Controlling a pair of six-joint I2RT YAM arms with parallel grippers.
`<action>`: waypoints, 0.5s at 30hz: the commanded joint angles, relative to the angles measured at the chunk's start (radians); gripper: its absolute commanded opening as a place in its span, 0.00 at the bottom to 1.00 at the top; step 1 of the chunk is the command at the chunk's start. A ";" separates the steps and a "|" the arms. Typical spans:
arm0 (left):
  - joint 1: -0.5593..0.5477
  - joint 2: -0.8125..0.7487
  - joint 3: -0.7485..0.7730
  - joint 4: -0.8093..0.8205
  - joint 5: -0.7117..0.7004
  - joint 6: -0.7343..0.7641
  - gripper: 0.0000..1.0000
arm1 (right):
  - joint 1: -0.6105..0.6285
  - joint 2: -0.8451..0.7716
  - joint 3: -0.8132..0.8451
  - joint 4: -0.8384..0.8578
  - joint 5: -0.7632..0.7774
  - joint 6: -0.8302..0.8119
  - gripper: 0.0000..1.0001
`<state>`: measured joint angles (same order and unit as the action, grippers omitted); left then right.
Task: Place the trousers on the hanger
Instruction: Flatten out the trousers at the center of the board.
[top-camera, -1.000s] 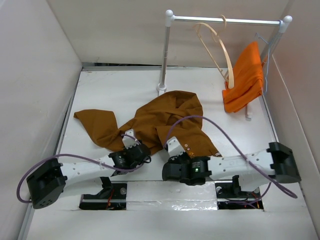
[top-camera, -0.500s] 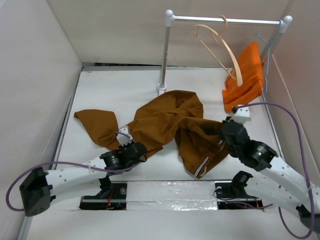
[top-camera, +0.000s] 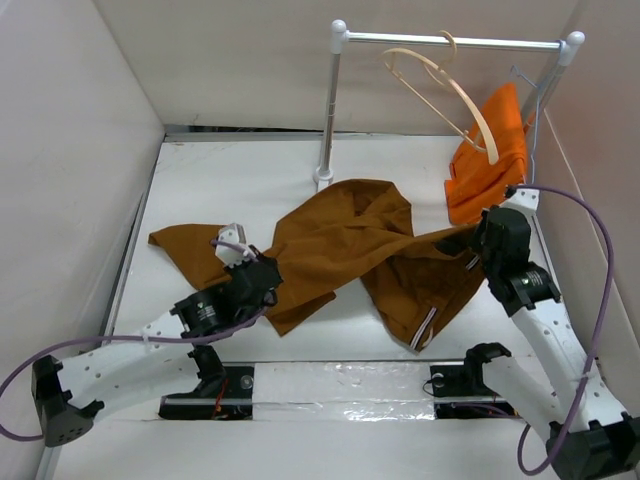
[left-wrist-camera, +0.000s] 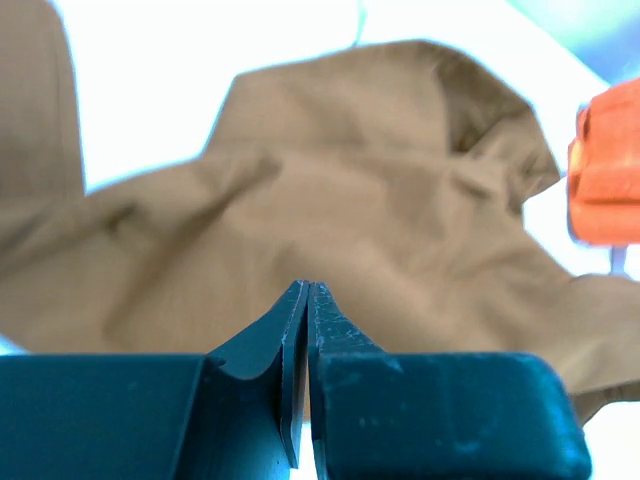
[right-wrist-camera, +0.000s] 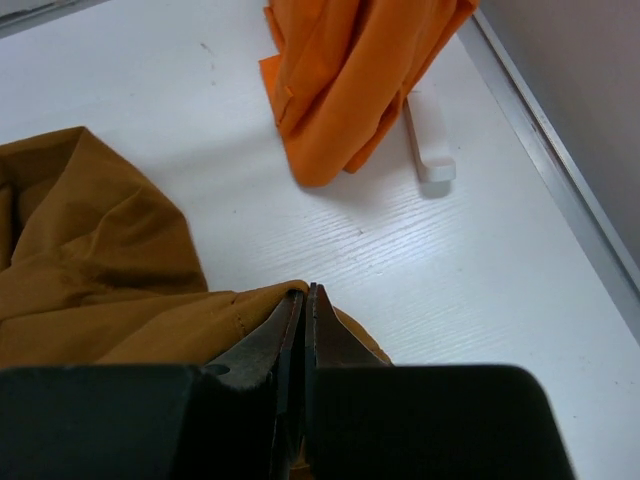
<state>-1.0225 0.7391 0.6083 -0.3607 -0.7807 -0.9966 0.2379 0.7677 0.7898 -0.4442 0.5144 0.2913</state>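
The rust-brown trousers (top-camera: 345, 245) lie crumpled mid-table, and their striped waistband edge (top-camera: 425, 328) shows at the lower right. My right gripper (top-camera: 478, 240) is shut on a fold of the trousers' right side (right-wrist-camera: 90, 290), with fabric pinched at its tips (right-wrist-camera: 305, 290). My left gripper (top-camera: 262, 275) is above the trousers' left-middle part. Its jaws (left-wrist-camera: 306, 287) are pressed together and no fabric shows between them; the trousers (left-wrist-camera: 330, 200) fill the view beyond. The pale wooden hanger (top-camera: 450, 90) hangs tilted from the rail at the back right.
A white rack with a rail (top-camera: 450, 42) and a post (top-camera: 328, 110) stands at the back. An orange garment (top-camera: 490, 160) hangs at its right end and also shows in the right wrist view (right-wrist-camera: 350, 70), by the rack's white foot (right-wrist-camera: 428, 150). White walls enclose the table.
My right gripper swung from the near middle to the right and back, dragging the trousers' right side with it. My left gripper rose well above the trousers. The hanger swung.
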 joint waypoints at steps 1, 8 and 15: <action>0.012 0.092 0.134 0.154 -0.061 0.151 0.00 | -0.072 -0.001 0.035 0.186 -0.036 0.005 0.00; 0.039 0.230 0.081 0.230 0.119 0.152 0.15 | -0.185 0.010 0.042 0.196 -0.053 -0.035 0.00; 0.059 0.022 -0.148 -0.070 0.077 -0.339 0.47 | -0.219 -0.030 -0.049 0.288 -0.194 -0.001 0.00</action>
<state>-0.9783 0.8494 0.4938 -0.2813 -0.6724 -1.0954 0.0280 0.7647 0.7483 -0.2771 0.3779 0.2806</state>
